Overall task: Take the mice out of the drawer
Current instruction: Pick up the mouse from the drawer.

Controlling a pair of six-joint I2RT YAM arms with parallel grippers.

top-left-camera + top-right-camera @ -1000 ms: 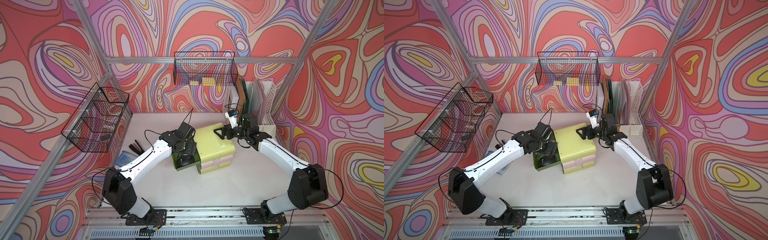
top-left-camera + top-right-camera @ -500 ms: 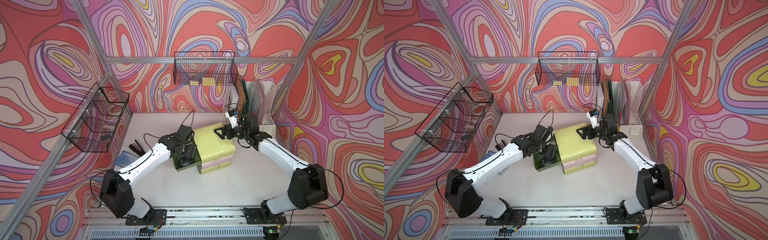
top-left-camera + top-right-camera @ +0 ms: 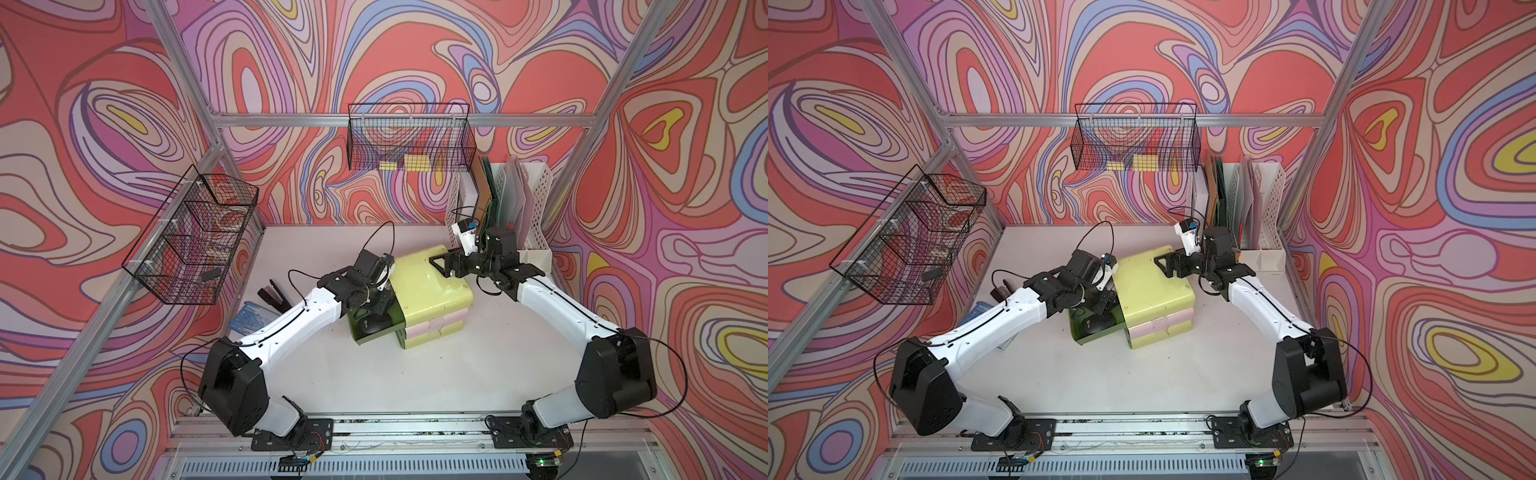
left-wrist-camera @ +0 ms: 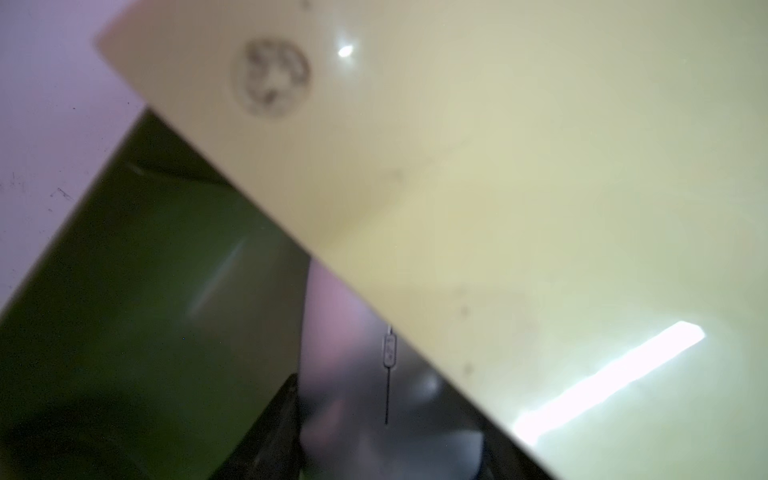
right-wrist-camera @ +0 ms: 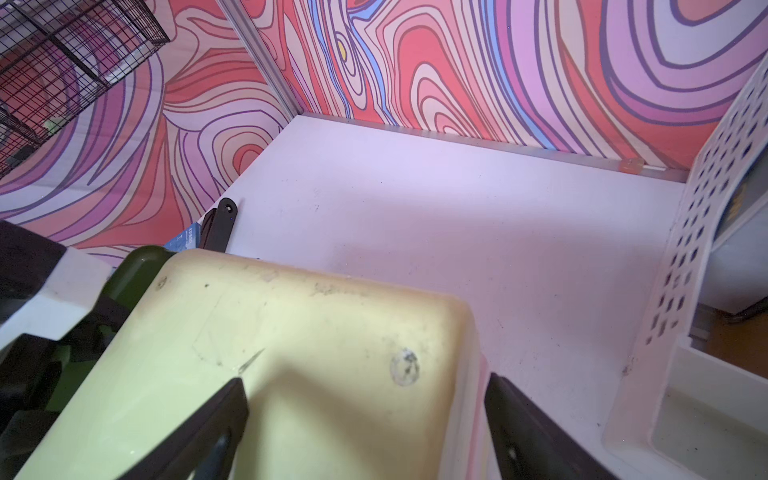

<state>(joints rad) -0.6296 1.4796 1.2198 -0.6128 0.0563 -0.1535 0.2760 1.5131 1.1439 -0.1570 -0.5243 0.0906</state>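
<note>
Lower than a second ago, my left gripper [image 3: 374, 306] reaches into the open drawer [image 3: 376, 338] at mid-table; its jaws have closed on a mouse. A black mouse [image 3: 371, 326] and a silver mouse [image 4: 374, 399] lie inside. The right gripper [image 5: 361, 386] has its jaws apart over the cabinet [image 5: 332, 332].

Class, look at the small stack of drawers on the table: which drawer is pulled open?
The dark green top drawer: it juts out with a black mouse inside. The pink drawer and yellow drawer beneath sit flush, shut.
</note>
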